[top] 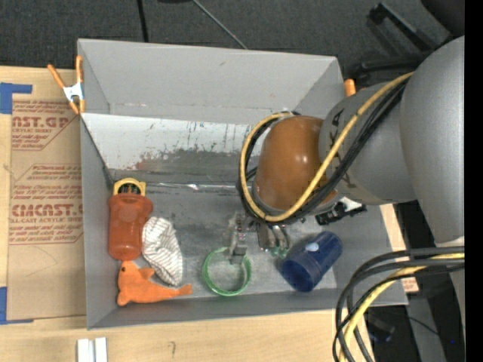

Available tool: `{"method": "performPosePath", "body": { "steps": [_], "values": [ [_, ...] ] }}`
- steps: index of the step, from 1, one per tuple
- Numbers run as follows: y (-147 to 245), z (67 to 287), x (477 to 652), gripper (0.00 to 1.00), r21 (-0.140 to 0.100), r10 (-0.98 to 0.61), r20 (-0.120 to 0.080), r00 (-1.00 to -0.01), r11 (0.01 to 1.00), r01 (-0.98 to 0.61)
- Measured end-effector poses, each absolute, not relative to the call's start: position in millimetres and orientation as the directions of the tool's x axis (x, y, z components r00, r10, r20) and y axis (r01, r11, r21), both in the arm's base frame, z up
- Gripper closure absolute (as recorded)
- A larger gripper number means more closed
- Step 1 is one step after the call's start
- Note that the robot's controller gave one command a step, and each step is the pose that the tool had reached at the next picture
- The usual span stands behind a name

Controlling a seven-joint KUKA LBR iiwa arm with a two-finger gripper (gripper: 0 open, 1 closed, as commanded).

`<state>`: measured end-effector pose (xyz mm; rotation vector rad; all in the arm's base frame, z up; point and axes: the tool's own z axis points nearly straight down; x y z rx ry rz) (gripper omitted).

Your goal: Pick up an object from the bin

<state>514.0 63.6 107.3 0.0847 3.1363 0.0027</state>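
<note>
My gripper [240,249] hangs low in the front middle of the bin, under the orange wrist cover. Its fingertips are right above the far rim of a green ring [226,272] that lies flat on the bin floor. One thin finger [238,240] points down at the ring's edge. A dark blue cup [309,261] lies on its side just to the right of the gripper.
Along the left side lie an orange bottle with a yellow cap [128,221], a crumpled white checked cloth [163,250] and an orange toy animal [142,286]. The arm and its cables cover the bin's right part.
</note>
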Motion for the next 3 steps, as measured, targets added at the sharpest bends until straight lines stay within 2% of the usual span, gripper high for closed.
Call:
{"method": "performPosePath", "body": {
  "steps": [1,2,3],
  "values": [
    [55.9,160.1,524.6,1.00,-0.001,0.042,0.005,-0.999,0.999,0.042],
    [64.3,189.3,534.8,1.00,0.002,0.046,-0.009,-0.999,0.999,0.046],
    [55.8,206.5,520.9,1.00,0.000,0.044,0.006,-0.999,0.999,0.044]
  ]
}}
